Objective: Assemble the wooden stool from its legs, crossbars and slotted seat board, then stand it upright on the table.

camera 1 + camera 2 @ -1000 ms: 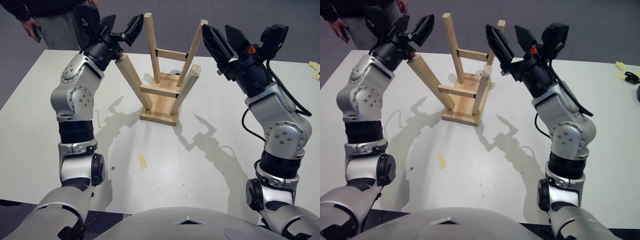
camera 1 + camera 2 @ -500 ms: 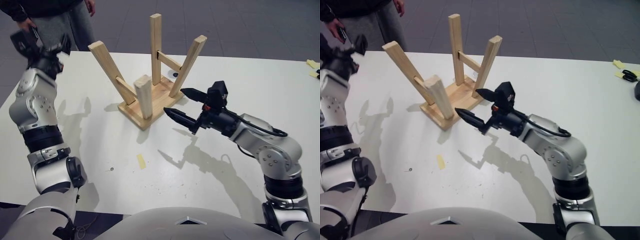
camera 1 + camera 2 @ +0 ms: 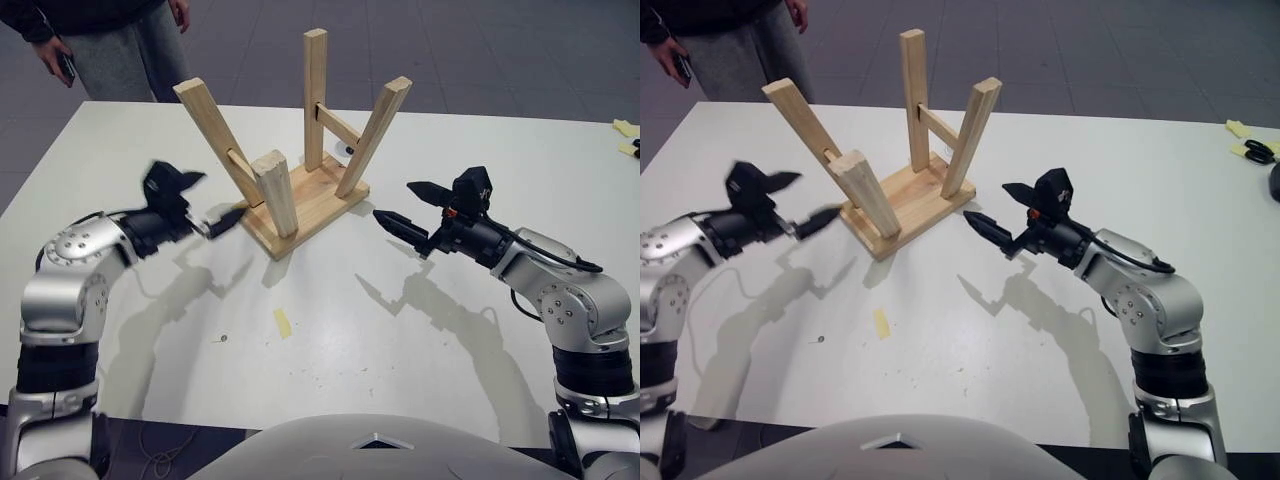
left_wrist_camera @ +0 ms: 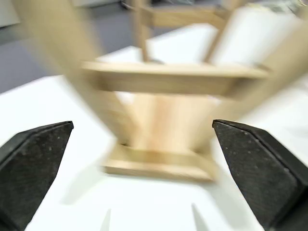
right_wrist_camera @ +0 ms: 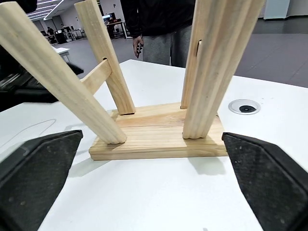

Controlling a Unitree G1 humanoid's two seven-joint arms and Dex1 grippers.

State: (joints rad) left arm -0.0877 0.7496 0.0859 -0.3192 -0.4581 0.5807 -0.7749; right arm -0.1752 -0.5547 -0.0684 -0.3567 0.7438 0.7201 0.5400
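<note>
On the white table [image 3: 400,350], upturned stool [image 3: 315,197] between left hand [image 3: 212,196] and right hand [image 3: 394,200], both wide open, seemingly empty.

Pale wood on white, black to either side

The stool [image 3: 310,205] is light honey-yellow wood all over, with fine darker grain lines running lengthwise; its seat board [image 5: 159,139] shows faint tan bands between its strips; the table [image 3: 400,350] is plain white, unpatterned; a small scrap of tape [image 3: 284,322] on it is pale yellow; a round grommet [image 5: 246,107] in it is grey with a black centre; the left jaws are matt black, finely speckled charcoal up close; the right jaws are black too, with a small orange-red mark [image 3: 451,211] just behind them; the floor [image 3: 500,50] is dark grey with faint tile lines.
</note>
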